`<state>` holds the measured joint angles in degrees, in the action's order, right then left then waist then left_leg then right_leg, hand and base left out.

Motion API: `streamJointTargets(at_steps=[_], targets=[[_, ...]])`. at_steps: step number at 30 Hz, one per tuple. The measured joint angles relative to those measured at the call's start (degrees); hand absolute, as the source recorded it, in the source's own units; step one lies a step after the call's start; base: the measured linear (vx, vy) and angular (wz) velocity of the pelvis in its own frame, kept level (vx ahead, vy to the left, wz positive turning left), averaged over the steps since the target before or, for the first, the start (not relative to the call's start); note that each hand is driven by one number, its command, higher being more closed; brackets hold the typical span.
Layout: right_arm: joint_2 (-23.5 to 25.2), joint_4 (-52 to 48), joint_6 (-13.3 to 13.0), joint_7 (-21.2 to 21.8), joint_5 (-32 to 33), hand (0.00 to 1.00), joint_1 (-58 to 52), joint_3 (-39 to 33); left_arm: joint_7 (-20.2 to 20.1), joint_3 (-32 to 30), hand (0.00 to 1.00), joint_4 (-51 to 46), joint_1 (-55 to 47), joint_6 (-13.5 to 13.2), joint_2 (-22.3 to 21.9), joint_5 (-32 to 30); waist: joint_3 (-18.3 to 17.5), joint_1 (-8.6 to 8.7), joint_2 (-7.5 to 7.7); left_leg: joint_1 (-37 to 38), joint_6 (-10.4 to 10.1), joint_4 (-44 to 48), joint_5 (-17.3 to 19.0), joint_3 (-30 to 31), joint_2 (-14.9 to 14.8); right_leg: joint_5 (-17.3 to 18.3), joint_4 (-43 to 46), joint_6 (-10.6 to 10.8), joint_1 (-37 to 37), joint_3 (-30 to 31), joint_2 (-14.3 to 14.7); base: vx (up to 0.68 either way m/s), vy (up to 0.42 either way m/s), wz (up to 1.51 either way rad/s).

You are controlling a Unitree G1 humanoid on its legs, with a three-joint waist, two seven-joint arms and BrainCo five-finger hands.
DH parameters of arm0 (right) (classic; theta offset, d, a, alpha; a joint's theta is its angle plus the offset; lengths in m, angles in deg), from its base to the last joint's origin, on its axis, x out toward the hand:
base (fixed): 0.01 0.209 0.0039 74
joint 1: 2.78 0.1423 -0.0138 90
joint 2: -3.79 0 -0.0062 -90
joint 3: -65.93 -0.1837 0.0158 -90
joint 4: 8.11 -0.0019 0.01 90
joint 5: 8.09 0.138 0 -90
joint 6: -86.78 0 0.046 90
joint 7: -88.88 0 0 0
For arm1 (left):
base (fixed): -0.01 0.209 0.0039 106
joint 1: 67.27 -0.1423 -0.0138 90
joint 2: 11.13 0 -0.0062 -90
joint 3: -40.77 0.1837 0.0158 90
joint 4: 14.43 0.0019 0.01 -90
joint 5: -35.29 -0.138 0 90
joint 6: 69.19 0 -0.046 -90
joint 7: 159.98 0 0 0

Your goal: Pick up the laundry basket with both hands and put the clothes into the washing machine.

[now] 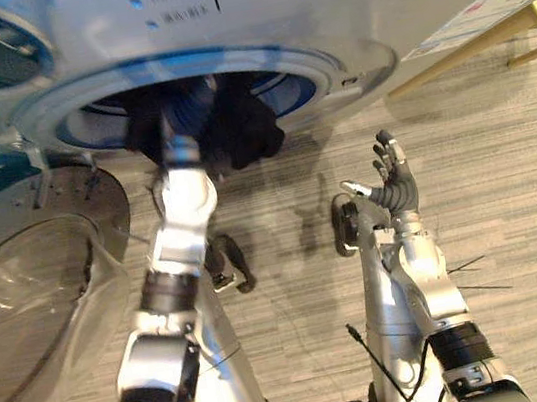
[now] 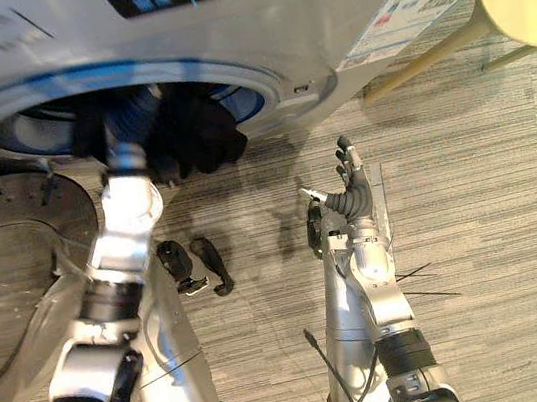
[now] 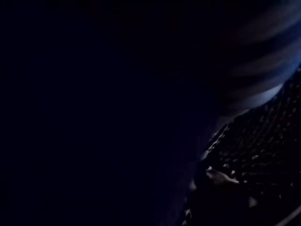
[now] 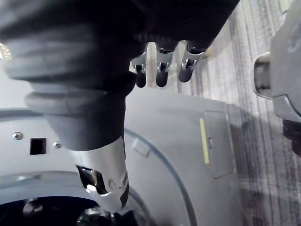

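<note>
Clothes [image 1: 250, 128], dark and bunched, sit in the round mouth of the washing machine [image 1: 251, 16], part inside the drum and part bulging over its lower rim. The door [image 1: 29, 287] of the machine stands swung open on the robot's left, its clear bowl facing up.

The left arm reaches straight into the opening. The left hand [image 1: 189, 107] shows as a dark ribbed cover going in just beside the clothes; its fingers are shut and buried in the dark cloth, so I cannot tell whether they have hold of anything. In the left wrist view almost all is black, with what seems to be the holed drum wall [image 3: 263, 141] to one side.

The right hand [image 1: 394, 180] is held up over the striped grey floor [image 1: 509, 185], in front of the machine and well apart from the opening. Its fingers [image 4: 161, 70] are nearly straight with the thumb spread, and it holds nothing.
</note>
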<state>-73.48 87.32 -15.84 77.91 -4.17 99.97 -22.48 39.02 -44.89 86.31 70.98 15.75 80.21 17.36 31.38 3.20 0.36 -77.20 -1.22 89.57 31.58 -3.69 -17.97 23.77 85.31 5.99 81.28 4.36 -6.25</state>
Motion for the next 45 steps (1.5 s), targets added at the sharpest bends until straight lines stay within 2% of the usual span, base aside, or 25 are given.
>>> streamJointTargets(at_steps=[3, 5, 6, 8, 10, 12, 17, 18, 20, 21, 23, 25, 28, 30, 34, 37, 45], targets=[[0.9, -3.1, -1.1, 1.0, 0.0, 0.0, -0.9, 0.0, 3.5, 0.9, 1.0, -0.3, 11.2, 0.7, 3.7, 0.0, 0.2, 1.01, 0.62, -3.0, 0.0, 1.8, 0.0, 1.3, 0.4, 0.7, 2.0, -0.1, 2.3, -0.6, -0.4, -0.02, -0.045, 0.13], [1.0, -4.2, -1.8, 1.2, 0.0, 0.0, -1.3, 0.0, 6.2, 3.0, 1.0, -0.3, 18.1, 1.4, 4.3, -0.1, 0.3, 1.47, 0.92, -4.4, 0.0, 2.6, 0.0, 2.1, 0.7, 1.1, 3.1, -0.4, 3.1, -1.2, -0.8, 0.0, -0.032, 0.14], [1.4, -4.2, -2.2, 1.2, 0.0, 0.0, -1.3, 0.0, 7.6, 4.6, 1.0, -0.2, 21.5, 2.0, 4.5, -0.3, 0.5, 1.77, 1.74, -4.5, -0.1, 2.8, 0.0, 1.9, 0.9, 1.4, 3.7, -0.5, 3.5, -1.1, -0.9, 0.02, -0.035, 0.08], [1.9, -4.6, -2.5, 1.6, 0.0, 0.0, -1.3, 0.0, 9.9, 6.4, 1.0, 0.2, 26.9, 2.9, 4.8, -0.9, 0.6, 2.3, 2.28, -5.1, -0.1, 3.0, 0.0, 2.1, 0.9, 1.4, 3.9, -0.5, 4.1, -1.3, -0.9, 0.04, -0.036, 0.03], [1.9, -4.7, -2.7, 2.4, 0.1, 0.0, -1.3, 0.0, 11.4, 6.8, 1.0, 1.1, 28.8, 4.0, 4.9, -1.9, 0.6, 2.36, 2.51, -5.2, -0.1, 3.2, 0.0, 2.1, 0.8, 1.4, 4.1, -0.5, 4.2, -1.3, -0.9, 0.02, -0.009, -0.01], [1.9, -4.6, -2.8, 3.0, 0.3, 0.0, -1.3, 0.0, 12.7, 7.5, 1.0, 1.2, 29.7, 6.2, 4.9, -3.1, 0.7, 2.54, 2.79, -5.4, -0.1, 3.3, 0.0, 2.1, 0.8, 1.4, 4.1, -0.5, 4.2, -1.4, -1.0, 0.0, 0.0, 0.0], [1.7, -4.4, -2.9, 3.9, 2.8, 0.0, -1.4, -0.2, 13.0, 11.0, 1.0, 7.5, 35.2, 7.2, 5.8, -5.6, 0.7, 2.46, 3.04, -6.4, 0.0, 3.3, 0.0, 2.7, 1.0, 1.4, 3.8, -0.6, 4.4, -2.1, -1.5, 0.01, -0.001, 0.03], [1.7, -4.3, -2.9, 4.0, 3.1, 0.0, -1.4, -0.7, 11.9, 11.9, 0.0, 8.0, 35.5, 7.0, 6.0, -6.9, 0.7, 2.36, 3.09, -6.5, 0.0, 3.3, 0.0, 2.7, 1.1, 1.4, 3.7, -0.6, 4.4, -2.2, -1.6, 0.03, 0.004, 0.01], [1.7, -4.2, -2.9, 4.7, 3.5, 0.0, -1.4, -1.1, 9.1, 12.4, 0.0, 10.8, 36.8, 6.9, 5.9, -7.5, 0.7, 2.38, 3.21, -6.6, 0.0, 3.3, 0.0, 2.7, 1.1, 1.4, 3.6, -0.6, 4.4, -2.3, -1.6, 0.02, 0.002, -0.01], [1.7, -4.2, -2.9, 5.0, 3.6, 0.0, -1.4, -1.1, 5.8, 12.9, 0.0, 15.1, 38.3, 6.9, 5.9, -7.5, 0.7, 2.41, 3.25, -6.7, 0.0, 3.3, 0.0, 2.7, 1.1, 1.4, 3.5, -0.6, 4.4, -2.4, -1.6, 0.0, 0.0, 0.0], [1.7, -4.1, -2.8, 5.2, 3.9, 0.0, -1.4, -1.2, 2.5, 13.1, 0.0, 19.6, 38.8, 6.9, 5.8, -7.6, 0.7, 2.45, 3.26, -6.7, 0.0, 3.3, 0.0, 2.7, 1.1, 1.4, 3.5, -0.5, 4.4, -2.4, -1.6, 0.02, 0.002, 0.0], [1.7, -4.0, -2.7, 6.2, 4.0, 0.0, -1.3, -1.3, -3.7, 13.1, 0.0, 27.2, 38.7, 7.1, 5.4, -10.2, 0.7, 2.44, 3.48, -6.8, 0.0, 3.3, -0.1, 2.7, 1.1, 1.4, 3.6, -0.5, 4.4, -2.6, -1.6, 0.0, 0.0, 0.0], [1.7, -3.5, -2.4, 6.5, 4.5, 0.0, -1.3, -1.3, -10.3, 12.9, 0.0, 32.4, 37.5, 7.6, 5.3, -12.0, 0.7, 2.39, 3.76, -6.8, 0.0, 3.3, -0.1, 2.7, 1.0, 1.4, 3.6, -0.5, 4.4, -2.6, -1.5, 0.0, 0.0, 0.0], [1.6, -3.4, -1.9, 7.5, 4.7, 0.0, -1.3, -1.3, -13.2, 12.1, 0.0, 32.6, 37.0, 8.2, 5.4, -12.0, 0.7, 2.32, 4.09, -6.8, -0.1, 3.3, -0.1, 2.7, 1.0, 1.4, 3.6, -0.5, 4.4, -2.6, -1.5, 0.0, 0.0, 0.0], [1.5, -2.9, -1.8, 8.4, 5.6, 0.0, -1.3, -1.2, -14.9, 8.9, 0.0, 32.6, 36.3, 8.2, 5.6, -11.4, 0.7, 2.18, 4.26, -6.8, -0.1, 3.3, -0.1, 3.1, 1.0, 1.4, 3.6, -0.6, 4.3, -2.7, -1.6, 0.0, 0.0, 0.0], [1.1, -2.6, -1.8, 8.5, 5.7, 0.0, -1.3, -1.2, -15.2, 7.0, 0.0, 32.2, 35.2, 8.1, 6.1, -8.5, 0.7, 1.98, 4.26, -6.8, -0.2, 3.0, -0.2, 3.2, 1.1, 1.4, 3.3, -0.6, 4.2, -2.9, -1.7, 0.01, -0.001, 0.02], [0.5, -1.6, -1.8, 8.4, 5.5, 0.0, -1.2, -1.4, -12.7, -1.6, 0.0, 26.6, 25.1, 7.1, 6.5, -2.3, 0.6, 0.56, 4.21, -6.7, -1.5, 0.1, -2.1, 4.4, 2.0, 1.5, 1.4, -0.7, 3.1, -4.6, -2.0, 0.03, -0.011, 0.07]])
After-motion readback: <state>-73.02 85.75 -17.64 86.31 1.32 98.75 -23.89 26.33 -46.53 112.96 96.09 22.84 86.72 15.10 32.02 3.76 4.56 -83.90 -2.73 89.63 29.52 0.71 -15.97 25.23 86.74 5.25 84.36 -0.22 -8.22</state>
